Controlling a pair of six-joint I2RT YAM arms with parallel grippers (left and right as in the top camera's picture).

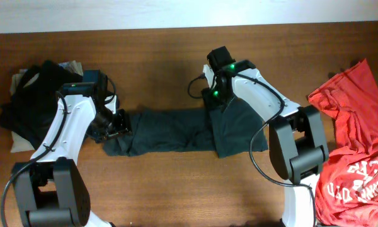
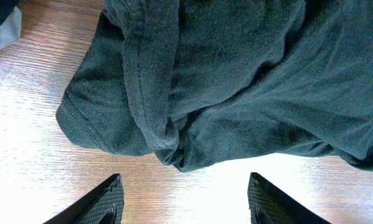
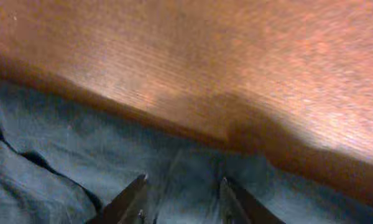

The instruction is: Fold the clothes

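Right now the dark T-shirt (image 1: 170, 131) is lying across the middle of the wooden worktop (image 1: 157, 57), gathered into a long rumpled band that is wider at its right end. The left hand (image 2: 185, 190) is hovering just off the band's left end, released, its fingers (image 2: 102, 202) spread wide over bare wood. The right hand (image 3: 181, 186) is moving low over the cloth at the wide end's far edge, with fabric between its fingers; I cannot tell whether they are pinching it. A red white-printed shirt (image 1: 353, 145) is lying crumpled at the right edge, and a pile of dark clothes (image 1: 28, 101) is sitting at the left.
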